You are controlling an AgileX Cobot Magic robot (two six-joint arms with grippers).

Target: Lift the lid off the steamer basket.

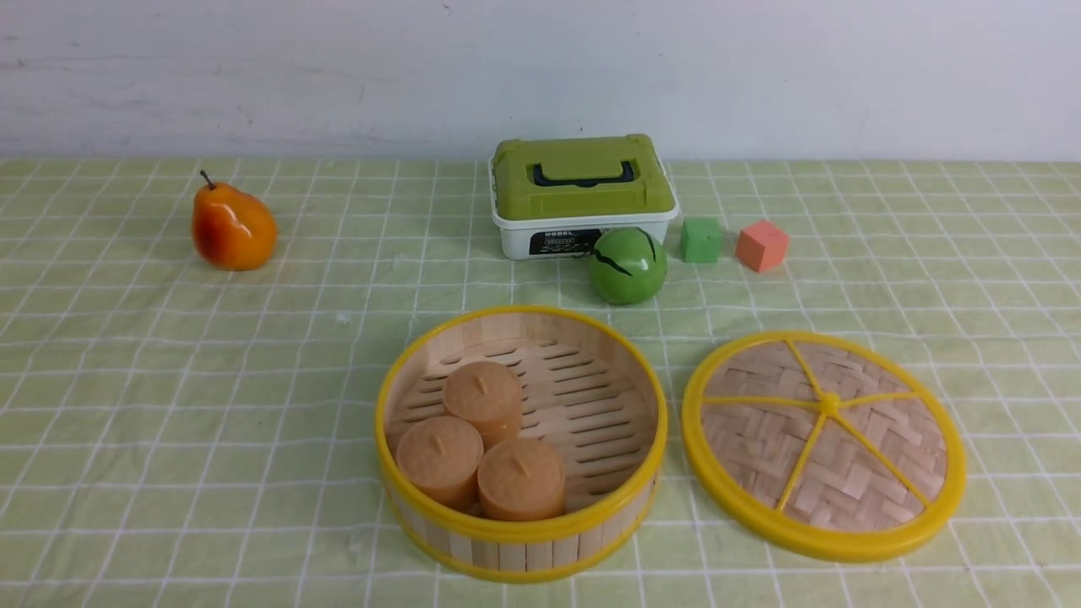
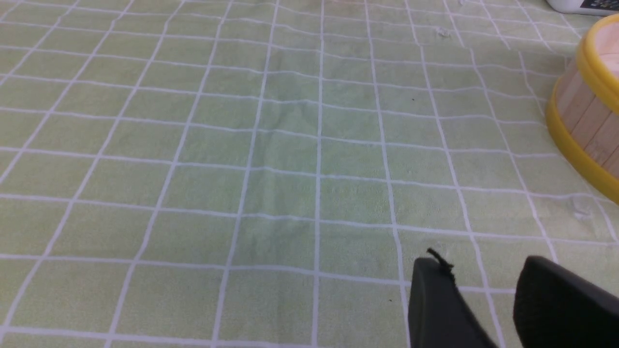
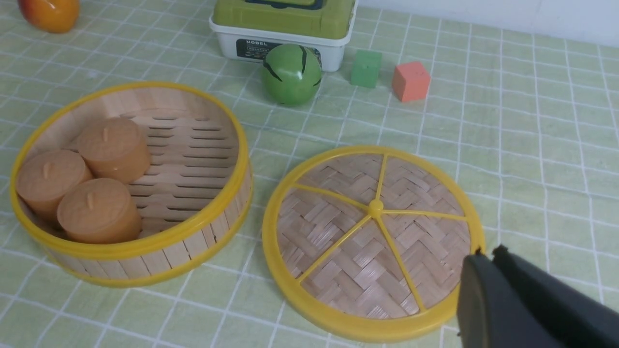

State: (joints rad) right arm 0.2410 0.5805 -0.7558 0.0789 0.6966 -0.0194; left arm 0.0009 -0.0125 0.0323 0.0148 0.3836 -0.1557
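The lid (image 1: 823, 443) lies flat on the tablecloth just right of the steamer basket (image 1: 521, 534), apart from it. The basket is uncovered and holds three tan cylinders (image 1: 481, 439). Neither arm shows in the front view. In the right wrist view my right gripper (image 3: 486, 253) is shut with nothing between its jaws; its tips sit over the rim of the lid (image 3: 372, 241), with the basket (image 3: 159, 241) beside it. In the left wrist view my left gripper (image 2: 483, 266) is open and empty over bare cloth, and an edge of the basket (image 2: 580, 121) shows to one side.
A white box with an olive-green lid (image 1: 583, 192) stands behind the basket, a green ball (image 1: 627, 265) in front of it. A green cube (image 1: 702, 240) and an orange cube (image 1: 762, 246) lie to its right. A pear (image 1: 232, 226) sits far left.
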